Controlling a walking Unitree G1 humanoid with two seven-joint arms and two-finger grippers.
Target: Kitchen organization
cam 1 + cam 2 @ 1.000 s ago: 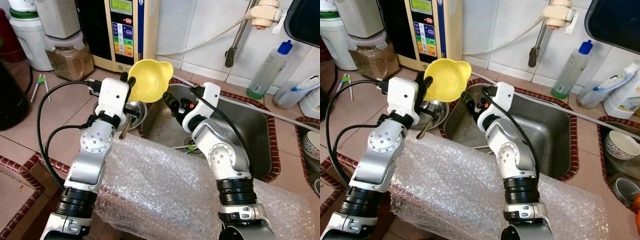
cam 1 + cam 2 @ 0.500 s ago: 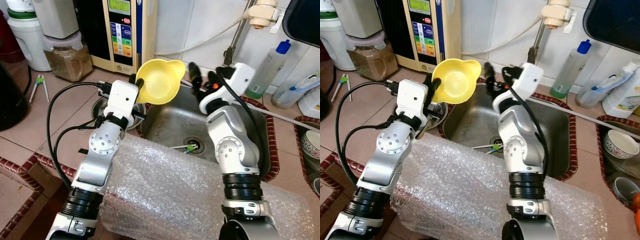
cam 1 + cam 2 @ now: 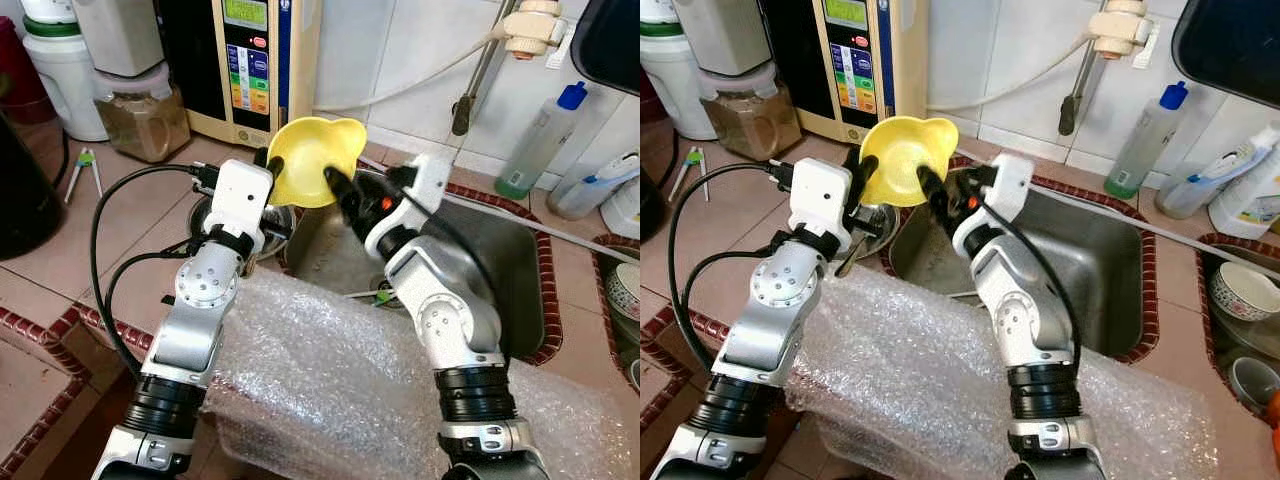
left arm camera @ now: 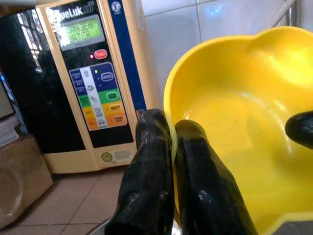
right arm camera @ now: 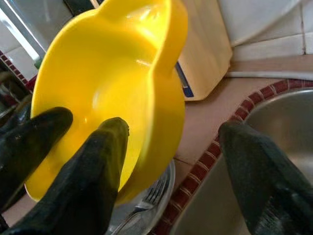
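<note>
**Yellow bowl held over the sink corner, right fingers reaching in**

Clamped together on the rim of the yellow bowl [image 3: 308,160], the left gripper [image 4: 171,142] has one black finger outside the wall and the other inside, with the thin plastic edge pinched between them. That grip holds the bowl up in the air on a tilt, its hollow facing the right arm, above the far left corner of the steel sink [image 3: 500,270]. The right gripper [image 5: 171,147] has its fingers spread wide apart: one fingertip [image 5: 105,142] reaches into the bowl's hollow and lies against its inner wall, while the other stands well clear of the bowl over the sink's edge. From the head camera its dark fingers point at the bowl's lower edge.

Directly under the bowl sits a round metal dish [image 5: 154,205] holding a fork, just beside the sink's red-brown tiled border. Behind the bowl stands a cream water ioniser [image 3: 250,60] with a lit green display and coloured buttons. To its left is a clear container [image 3: 140,115] with brown contents. A sheet of bubble wrap [image 3: 330,400] lies across the near counter edge under both silver arms. At the far right, against the white wall tiles, stands a blue-capped bottle [image 3: 540,140].
</note>
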